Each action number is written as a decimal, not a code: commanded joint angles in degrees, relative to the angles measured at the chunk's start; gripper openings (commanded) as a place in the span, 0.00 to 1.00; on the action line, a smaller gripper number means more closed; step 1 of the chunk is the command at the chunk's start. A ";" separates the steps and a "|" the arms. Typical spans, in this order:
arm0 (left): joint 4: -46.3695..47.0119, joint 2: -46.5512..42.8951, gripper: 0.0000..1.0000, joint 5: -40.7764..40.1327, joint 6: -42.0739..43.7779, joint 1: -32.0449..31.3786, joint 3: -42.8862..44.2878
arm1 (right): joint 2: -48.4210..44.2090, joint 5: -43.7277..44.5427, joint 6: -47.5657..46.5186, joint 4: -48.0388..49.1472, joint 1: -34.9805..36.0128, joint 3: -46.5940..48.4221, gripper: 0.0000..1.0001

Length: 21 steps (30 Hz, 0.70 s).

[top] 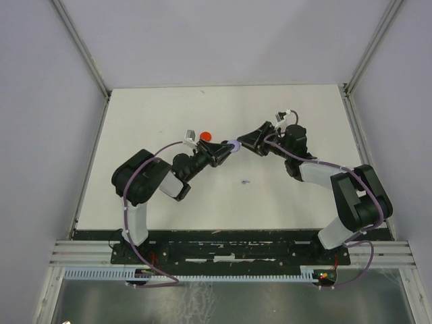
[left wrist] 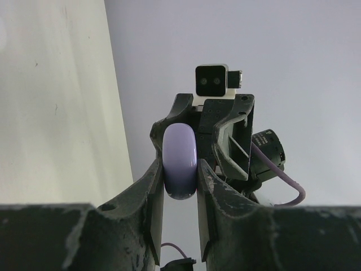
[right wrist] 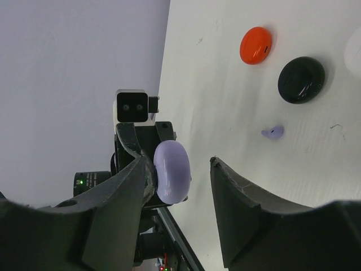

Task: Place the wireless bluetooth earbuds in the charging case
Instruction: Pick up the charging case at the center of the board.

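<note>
Opening of the lavender case (left wrist: 179, 155) seems the step in hand. The left fingers (left wrist: 157, 183) clamp it, lid shut, in the air; the right fingers (right wrist: 135, 180) stand open on both sides of it. One lavender earbud (right wrist: 272, 132) lies on the surface (right wrist: 225, 84), well apart from the case. Next, I think, the lid needs a careful pull without twisting the case loose.

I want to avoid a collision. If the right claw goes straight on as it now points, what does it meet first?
The lavender case, shut in the left claw. It sits between the open fingers of the right claw. Depth is unclear, so contact may be very near.
</note>
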 commanded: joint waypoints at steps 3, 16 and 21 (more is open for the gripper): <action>11.53 0.26 0.03 -1.24 -0.86 -0.41 2.57 | 1.45 -2.85 3.03 9.06 0.45 -1.14 0.56; 11.58 1.24 0.03 -1.43 -1.40 -0.84 3.88 | 2.44 -3.70 4.47 11.96 0.97 -1.33 0.47; 11.59 1.35 0.03 -1.83 -1.35 -0.84 4.07 | 2.65 -3.82 5.17 13.02 1.12 -1.48 0.38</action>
